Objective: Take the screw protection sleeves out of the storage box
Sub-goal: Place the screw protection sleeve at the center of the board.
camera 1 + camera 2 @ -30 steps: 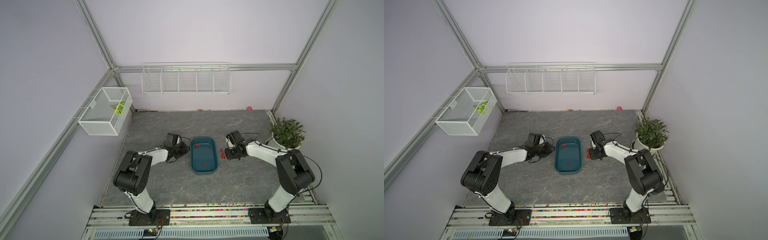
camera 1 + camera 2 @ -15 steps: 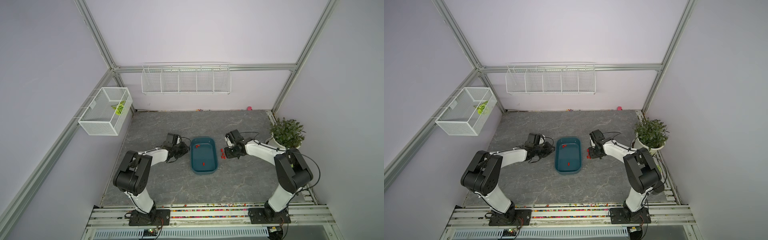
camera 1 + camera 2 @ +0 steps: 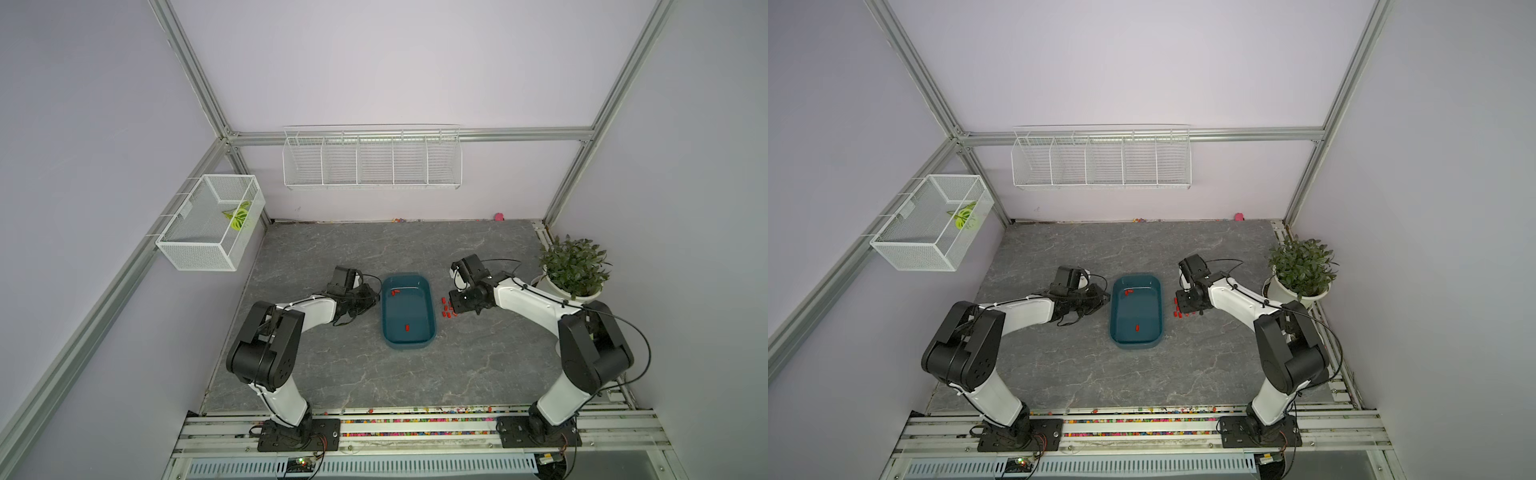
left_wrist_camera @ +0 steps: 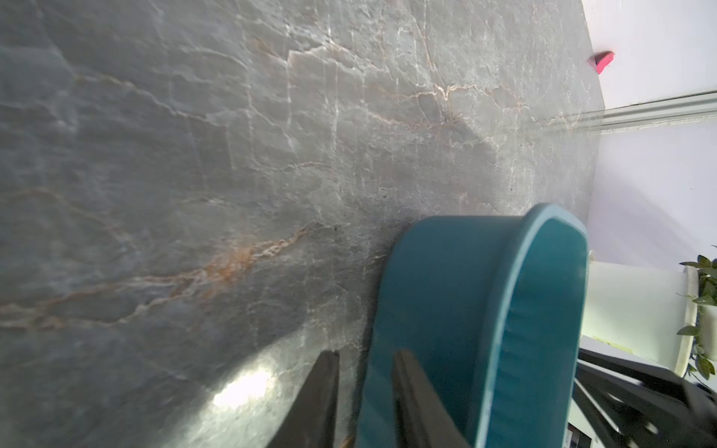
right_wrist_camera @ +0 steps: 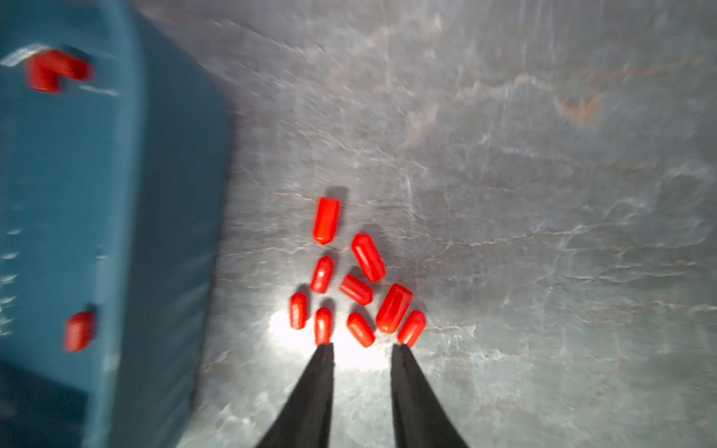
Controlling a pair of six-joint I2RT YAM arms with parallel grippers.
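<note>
A white mesh basket hangs off the wall at far left, above the counter and clear of it. The left arm lies low over the 9 o'clock side. The left jaws reach the storage box at its 9 o'clock wall. In the left wrist view the fingertips stand a little apart with nothing between them. One crosses the outside of the box's wall and the other sits over bare counter just beside it. Whether either presses the wall cannot be told.

The box sits mid-counter with its long sides running 12 to 6, and it has a smooth rim and rounded corners. A wire rack hangs on the back wall, high above it. Bare counter runs from the box's 12 o'clock end to the back wall, and from its 6 o'clock end to the beaded rails.

Three sleeves lie inside the box: two touching in an L near the 12 o'clock end and one near 6. Nine more cluster loosely on the counter just beside the 3 o'clock wall, apart from it.

The right jaws hang at the edge of that cluster, partly open and holding nothing. Each fingertip is close to a sleeve. The right arm stretches toward 3 o'clock, near a potted plant at the counter's edge.
</note>
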